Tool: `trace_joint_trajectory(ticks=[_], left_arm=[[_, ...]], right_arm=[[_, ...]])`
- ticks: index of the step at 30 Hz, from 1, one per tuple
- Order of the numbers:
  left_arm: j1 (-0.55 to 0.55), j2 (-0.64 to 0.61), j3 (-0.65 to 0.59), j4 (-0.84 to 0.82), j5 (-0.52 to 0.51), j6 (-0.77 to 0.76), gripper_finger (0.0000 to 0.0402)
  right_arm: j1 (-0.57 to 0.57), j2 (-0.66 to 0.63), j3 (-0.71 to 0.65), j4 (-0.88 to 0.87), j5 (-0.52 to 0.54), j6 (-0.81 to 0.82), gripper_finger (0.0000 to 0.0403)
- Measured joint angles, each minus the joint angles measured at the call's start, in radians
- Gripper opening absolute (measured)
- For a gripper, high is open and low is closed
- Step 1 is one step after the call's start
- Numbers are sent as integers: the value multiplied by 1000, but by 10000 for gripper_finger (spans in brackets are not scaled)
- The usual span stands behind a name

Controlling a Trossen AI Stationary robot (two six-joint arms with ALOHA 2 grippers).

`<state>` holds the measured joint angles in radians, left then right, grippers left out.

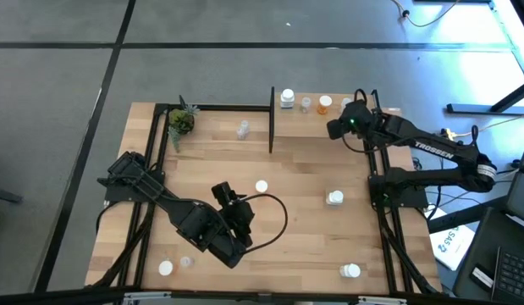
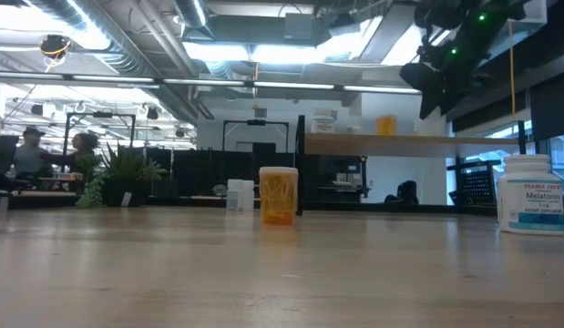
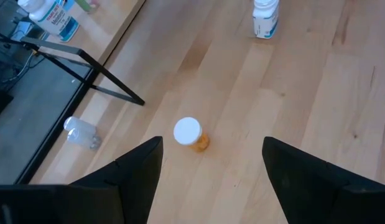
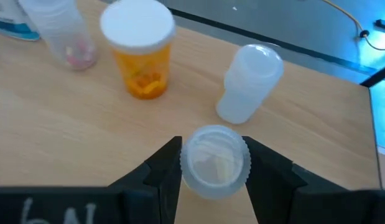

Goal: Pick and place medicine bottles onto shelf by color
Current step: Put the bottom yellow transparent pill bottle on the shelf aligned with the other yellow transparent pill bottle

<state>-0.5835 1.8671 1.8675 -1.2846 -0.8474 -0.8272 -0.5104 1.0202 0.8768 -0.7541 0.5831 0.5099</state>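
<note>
Right pincer (image 4: 214, 163) is part open around a clear bottle (image 4: 214, 160), over the shelf (image 4: 86, 143); only the right wrist view shows this. Beside it on the shelf stand an orange bottle with white cap (image 4: 140, 46) and another clear bottle (image 4: 249, 81). Left pincer (image 3: 211, 165) has its fingers apart above the desk (image 3: 292, 87), over a second orange bottle (image 3: 190, 133). From the low view this bottle (image 2: 279, 195) is seen upright, and a white Melatonin bottle (image 2: 529, 193) stands well apart from it.

Eleven bottles (image 1: 334, 197), one plant (image 1: 180, 122)
</note>
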Motion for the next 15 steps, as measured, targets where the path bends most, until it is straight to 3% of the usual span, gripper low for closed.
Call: trace_joint_trajectory(ticks=[15], left_arm=[[0,0,0,0,0,0,270]], right_arm=[[-17,0,0,-5,0,-24,175]])
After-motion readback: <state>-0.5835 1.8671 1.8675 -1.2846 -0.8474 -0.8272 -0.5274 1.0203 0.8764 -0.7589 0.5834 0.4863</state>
